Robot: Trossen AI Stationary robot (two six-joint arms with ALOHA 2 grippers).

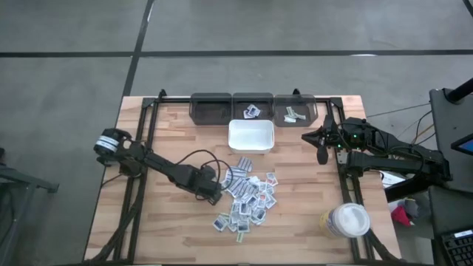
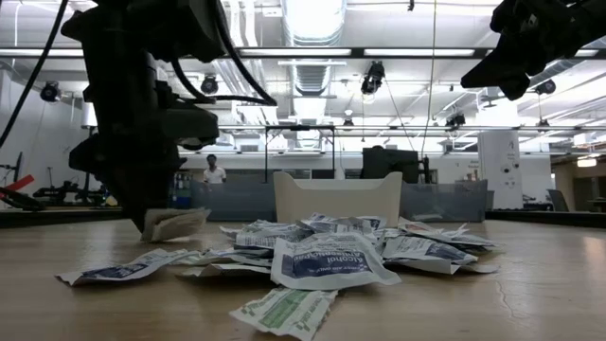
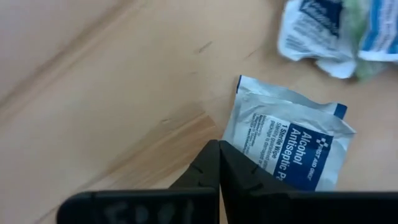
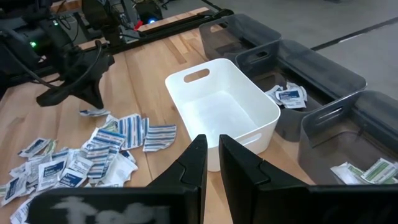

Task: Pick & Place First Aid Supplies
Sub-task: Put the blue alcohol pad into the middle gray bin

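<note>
White-lidded jar (image 1: 349, 220) stands at the near right corner of the wooden counter (image 1: 170, 229). Left of it the first aid supplies (image 1: 247, 198) lie in a loose heap at mid-counter. On the heap's left edge the left end effector (image 3: 219, 163) is down at the surface, its fingers pressed together on the corner of an alcohol wipe packet (image 3: 292, 138). Beyond the heap sits the white tray (image 4: 219, 109). The right end effector (image 4: 211, 163) hovers right of the tray, fingers a narrow gap apart, holding nothing. Farthest off, three dark bins (image 1: 253, 108) line the far edge; two hold a few packets.
</note>
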